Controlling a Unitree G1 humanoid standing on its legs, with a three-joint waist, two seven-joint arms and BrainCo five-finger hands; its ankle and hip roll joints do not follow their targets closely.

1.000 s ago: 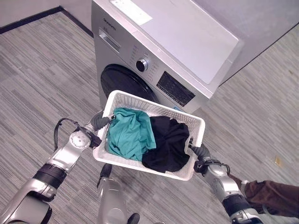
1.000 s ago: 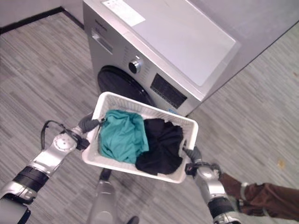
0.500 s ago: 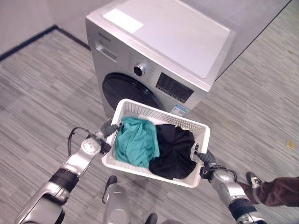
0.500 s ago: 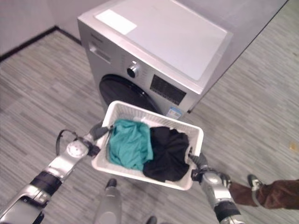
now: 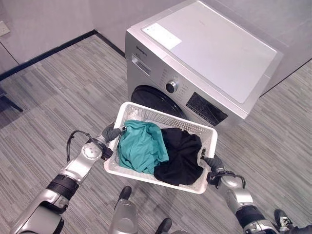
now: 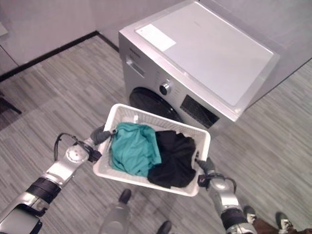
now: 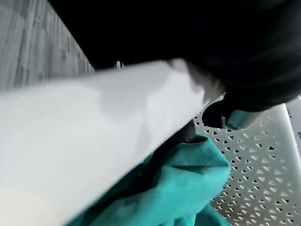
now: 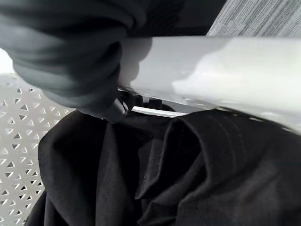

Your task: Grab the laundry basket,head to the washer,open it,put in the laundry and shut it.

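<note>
The white perforated plastic laundry basket (image 5: 161,168) is held off the floor between the two arms, in front of the silver front-loading washing machine (image 5: 214,58). The left robot hand (image 5: 111,132) is clamped on the rim at the basket's left short end, fingers curled over the edge beside the crumpled teal cloth garment (image 5: 141,146). The right robot hand (image 5: 213,163) grips the rim at the opposite short end, next to the bunched black cloth garment (image 5: 180,156); in the right wrist view its dark cover (image 8: 70,61) wraps over the white rim (image 8: 225,66), with black cloth lying just under it. The teal piece fills the basket's left half and the black piece the right half, the two touching in the middle.

The basket's far long edge is close to the washer's front, just below the round dark glass door (image 5: 156,100), which is shut. The round silver control dial (image 5: 171,87) sits above the door. Grey striped plank flooring (image 5: 53,97) lies open to the left of the washer and basket, running to a dark baseboard (image 5: 48,48) at the wall.
</note>
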